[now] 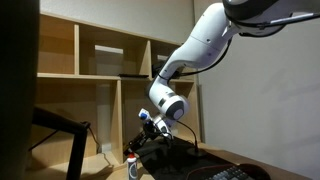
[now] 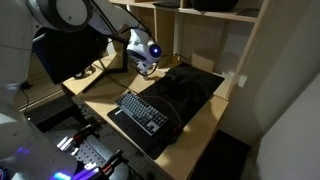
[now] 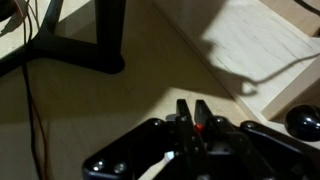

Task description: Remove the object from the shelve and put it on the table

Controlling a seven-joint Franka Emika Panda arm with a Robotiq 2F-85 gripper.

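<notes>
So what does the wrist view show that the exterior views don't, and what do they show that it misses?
Only the wrist view: the gripper up close, its fingertips near together with a red speck beside them. Whether it holds anything I cannot tell. It also shows a thin cable lying on the wood.
Only the exterior views: the keyboard, the black mat and the arm.
Both: the wooden table, the shelf and the black stand.

- The keyboard lies on the mat, toward its near end.
- The table carries both and extends beside the keyboard.
- The shelf stands behind the keyboard, past the mat.
</notes>
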